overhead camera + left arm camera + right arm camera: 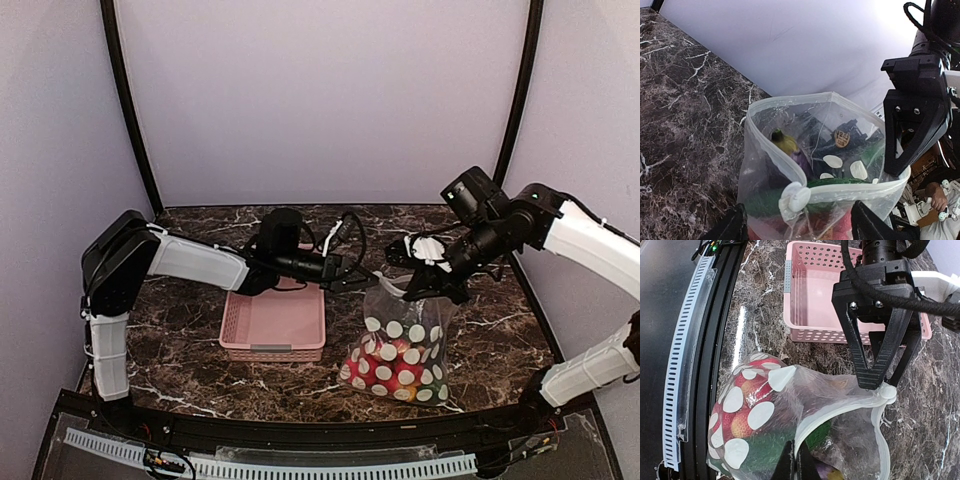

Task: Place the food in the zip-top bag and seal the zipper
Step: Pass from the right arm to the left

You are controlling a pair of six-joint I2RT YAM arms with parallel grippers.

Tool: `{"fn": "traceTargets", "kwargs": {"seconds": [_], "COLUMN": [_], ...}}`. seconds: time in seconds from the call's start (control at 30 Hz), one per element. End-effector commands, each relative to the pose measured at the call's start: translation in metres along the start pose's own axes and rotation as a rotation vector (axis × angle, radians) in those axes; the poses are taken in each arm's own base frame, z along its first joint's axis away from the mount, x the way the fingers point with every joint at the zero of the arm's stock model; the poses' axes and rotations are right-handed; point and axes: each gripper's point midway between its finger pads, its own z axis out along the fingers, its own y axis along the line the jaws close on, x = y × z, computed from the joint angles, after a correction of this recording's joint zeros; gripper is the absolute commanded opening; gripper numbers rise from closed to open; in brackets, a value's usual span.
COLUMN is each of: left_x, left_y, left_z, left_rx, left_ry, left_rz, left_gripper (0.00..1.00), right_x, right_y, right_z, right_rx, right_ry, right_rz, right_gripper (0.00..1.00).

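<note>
The zip-top bag [400,335], clear with white dots, stands right of centre with its mouth gaping. It holds the food: red fruits [385,365], a green cucumber [850,181] and the eggplant [801,159]. Red fruits also show in the right wrist view [742,422]. The zipper [860,186] runs along the mouth edge, with a white slider [796,197] at one end. My left gripper [800,227] is open, and the slider lies untouched between its fingers. My right gripper [799,462] is shut on the zipper edge [840,407] and holds the mouth up.
The pink basket [275,325] sits empty just left of the bag, under the left arm. It also shows in the right wrist view [815,295]. The black front rail [300,430] runs close to the bag's bottom. Both grippers are at the bag mouth, apart from each other.
</note>
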Motion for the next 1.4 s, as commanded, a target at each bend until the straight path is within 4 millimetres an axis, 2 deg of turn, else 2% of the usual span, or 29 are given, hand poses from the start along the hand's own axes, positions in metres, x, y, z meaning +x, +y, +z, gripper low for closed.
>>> {"fn": "traceTargets", "kwargs": {"seconds": [0.0, 0.13, 0.23, 0.37, 0.5, 0.7, 0.9, 0.97, 1.03, 1.1, 1.2, 1.37], "left_x": [0.004, 0.005, 0.006, 0.006, 0.004, -0.002, -0.023, -0.033, -0.042, -0.050, -0.059, -0.066], "left_y": [-0.005, -0.012, -0.013, -0.016, -0.018, -0.026, -0.031, -0.032, -0.033, -0.038, -0.048, -0.060], "left_z": [0.006, 0.006, 0.006, 0.007, 0.007, 0.004, -0.004, -0.005, -0.005, -0.006, -0.007, -0.011], "left_rx": [0.072, 0.129, 0.154, 0.189, 0.211, 0.238, 0.209, 0.178, 0.153, 0.140, 0.127, 0.082], "left_ry": [0.018, 0.005, -0.001, -0.009, -0.019, -0.025, -0.074, -0.093, -0.109, -0.133, -0.157, -0.161], "left_rz": [0.025, 0.032, 0.042, 0.037, 0.038, 0.042, 0.087, 0.112, 0.129, 0.152, 0.191, 0.242], "left_gripper": [0.66, 0.50, 0.43, 0.25, 0.14, 0.06, 0.02, 0.01, 0.01, 0.01, 0.01, 0.01], "right_x": [-0.012, -0.012, -0.012, -0.012, -0.010, -0.003, 0.020, 0.026, 0.030, 0.023, 0.005, -0.011], "right_y": [0.002, 0.002, 0.001, 0.001, 0.000, -0.004, -0.028, -0.037, -0.043, -0.038, -0.036, -0.042], "right_z": [-0.003, -0.002, -0.001, 0.000, 0.002, 0.002, -0.011, -0.019, -0.023, -0.020, -0.018, -0.005], "right_rx": [-0.018, -0.024, -0.026, -0.028, -0.026, 0.004, 0.130, 0.162, 0.166, 0.116, 0.033, -0.070], "right_ry": [-0.024, -0.018, -0.016, -0.012, -0.003, 0.023, 0.070, 0.066, 0.061, 0.026, -0.032, -0.045], "right_rz": [-0.011, -0.006, -0.003, 0.002, 0.005, 0.001, 0.008, 0.026, 0.056, 0.080, 0.141, 0.246], "right_gripper": [0.01, 0.02, 0.02, 0.02, 0.02, 0.01, 0.01, 0.09, 0.35, 0.50, 0.56, 0.60]}}
